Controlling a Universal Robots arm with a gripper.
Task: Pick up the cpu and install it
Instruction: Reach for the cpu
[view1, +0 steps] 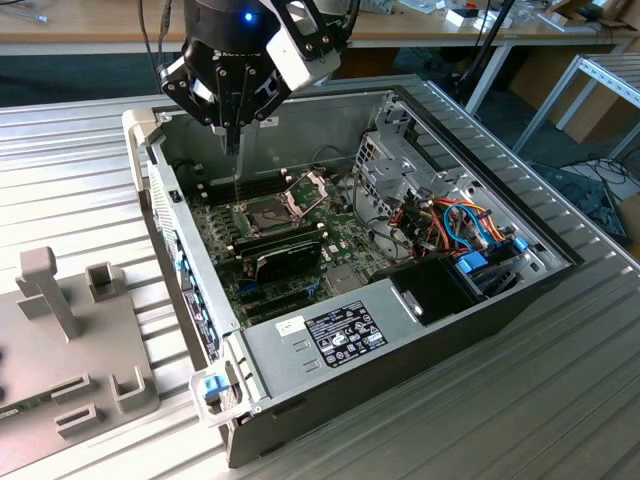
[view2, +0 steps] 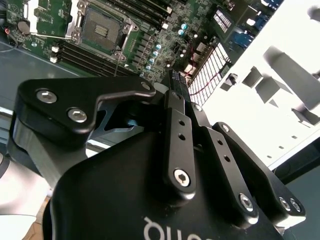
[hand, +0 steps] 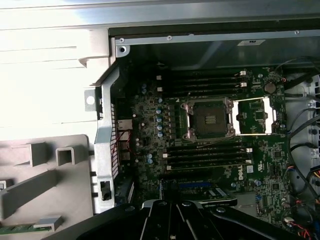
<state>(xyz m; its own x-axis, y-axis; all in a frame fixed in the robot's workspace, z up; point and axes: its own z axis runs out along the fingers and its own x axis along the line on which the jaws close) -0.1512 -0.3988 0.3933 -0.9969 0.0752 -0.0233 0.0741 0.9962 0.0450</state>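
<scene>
A ribbed metal table (view1: 90, 160) carries an open computer case (view1: 400, 365) lying on its side. Behind it stand a wooden workbench (view1: 100, 30) and, at the exterior view's right, a pale metal frame (view1: 600, 90) over a dark floor. On the table at the exterior view's left sits a grey fixture (view1: 60, 330) with upright posts and slots.

The gripper (view1: 233, 128) hangs over the far corner of the case, near its back wall and above the motherboard (hand: 150, 125). In the second wrist view its tips (view2: 175, 86) are pressed together. The socket (hand: 207, 119) lies just beyond them toward the exterior view's right. Its bed shows dark with a small gold patch, and its hinged frame (hand: 255, 116) is swung open beside it. Memory sticks (hand: 207, 155) flank the socket on both sides.

Where the cpu lies I cannot tell.

The case walls ring the board. A perforated drive cage (view1: 385, 165) and orange and blue cables (view1: 450, 225) crowd the exterior view's right, leaving open air above the socket.

A black-and-white label (view1: 345, 330) sits on the power supply, its print too small to make out. White lettering (view2: 160, 230) on the gripper's body is cut off at the picture's edge.
</scene>
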